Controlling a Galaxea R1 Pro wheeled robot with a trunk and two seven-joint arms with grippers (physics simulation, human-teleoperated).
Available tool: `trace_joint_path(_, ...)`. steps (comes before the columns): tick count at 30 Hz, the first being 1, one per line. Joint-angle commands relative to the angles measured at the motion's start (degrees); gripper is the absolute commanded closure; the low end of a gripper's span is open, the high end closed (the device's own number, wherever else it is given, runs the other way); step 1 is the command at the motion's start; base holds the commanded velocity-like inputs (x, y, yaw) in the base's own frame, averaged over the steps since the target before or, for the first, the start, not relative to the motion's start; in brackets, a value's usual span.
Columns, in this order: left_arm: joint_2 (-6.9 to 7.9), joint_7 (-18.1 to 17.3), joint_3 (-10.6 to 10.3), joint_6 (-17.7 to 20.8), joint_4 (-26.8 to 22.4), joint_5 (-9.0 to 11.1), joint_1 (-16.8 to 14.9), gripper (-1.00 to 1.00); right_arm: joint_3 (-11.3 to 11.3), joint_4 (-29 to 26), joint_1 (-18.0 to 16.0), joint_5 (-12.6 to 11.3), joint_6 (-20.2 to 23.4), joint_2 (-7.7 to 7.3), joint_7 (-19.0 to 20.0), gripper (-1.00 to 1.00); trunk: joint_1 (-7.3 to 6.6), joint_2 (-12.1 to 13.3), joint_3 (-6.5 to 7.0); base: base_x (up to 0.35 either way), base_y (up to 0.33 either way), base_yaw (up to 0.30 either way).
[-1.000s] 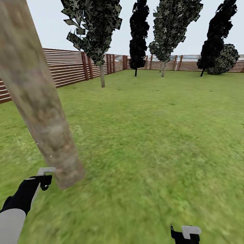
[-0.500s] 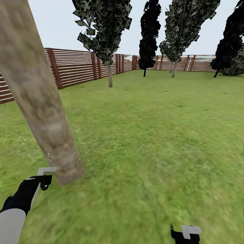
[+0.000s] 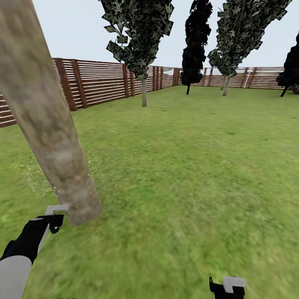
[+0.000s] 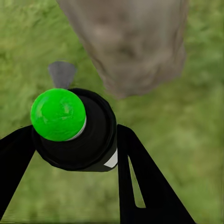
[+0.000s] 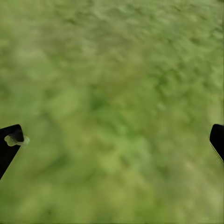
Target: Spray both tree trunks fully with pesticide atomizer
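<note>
A thick tree trunk [image 3: 50, 141] of mottled grey-tan bark leans across the left of the head view and meets the lawn at its base [image 3: 83, 211]. My left gripper [image 3: 52, 219] hovers just beside that base, shut on the pesticide atomizer [image 4: 74, 133], a black canister with a bright green round cap and a small grey nozzle piece [image 4: 61, 73]. In the left wrist view the trunk [image 4: 135, 42] stands close ahead of the atomizer. My right gripper [image 3: 227, 286] hangs low over bare grass, and its fingertips [image 5: 9, 144] are spread wide apart, open.
A brown slat fence [image 3: 99, 83] rings the lawn at the left and back. A leafy tree with a slim pale trunk [image 3: 144, 93] stands near the fence, and dark conifers [image 3: 195, 50] stand further back. Open grass [image 3: 199, 166] stretches ahead and to the right.
The whole view has panned left, so the fence and far trees sit further right in the picture. The near trunk and both grippers keep their places in the view.
</note>
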Motion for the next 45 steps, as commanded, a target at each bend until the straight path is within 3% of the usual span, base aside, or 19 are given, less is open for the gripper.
trace_joint_path(1,-0.01,0.0,0.0,0.0,0.0,0.0,0.0,1.0,0.0,0.0,0.0,0.0,0.0,0.0,0.0,-1.0,0.0,0.0,0.0,0.112,-0.269,0.276)
trace_joint_path(15,-0.03,0.0,0.0,0.0,0.0,0.0,0.0,1.0,0.0,0.0,0.0,0.0,0.0,0.0,0.0,-1.0,0.0,0.0,0.0,0.114,-0.269,0.053)
trace_joint_path(30,-0.02,0.3,0.0,-0.1,1.3,0.0,0.0,1.0,0.0,0.0,0.0,0.0,0.0,0.07,0.0,-1.0,0.0,0.0,0.0,0.126,-0.264,0.266)
trace_joint_path(36,-0.98,0.7,0.0,-0.2,1.8,-0.2,-0.1,1.0,0.3,-1.8,-0.1,0.0,-0.1,0.68,0.2,-1.0,0.0,0.0,0.0,0.229,-0.197,0.277)
trace_joint_path(39,-1.08,0.4,-0.1,-0.3,1.2,-0.2,-0.1,1.0,0.4,-3.2,-0.1,0.1,-0.1,0.27,0.4,-1.0,0.0,0.0,0.0,0.15,-0.093,0.277)
trace_joint_path(43,-0.82,-0.3,-1.7,0.4,-1.7,-0.2,-0.5,1.0,0.3,-3.2,-0.1,0.1,0.0,0.26,0.3,-1.0,0.0,0.0,0.0,0.007,-0.004,0.277)
trace_joint_path(45,-1.89,-2.3,-1.8,0.7,-2.1,-0.1,-0.8,1.0,0.4,-3.2,-0.1,0.0,0.0,0.57,0.4,-1.0,0.0,0.0,0.0,0.0,0.0,0.276)
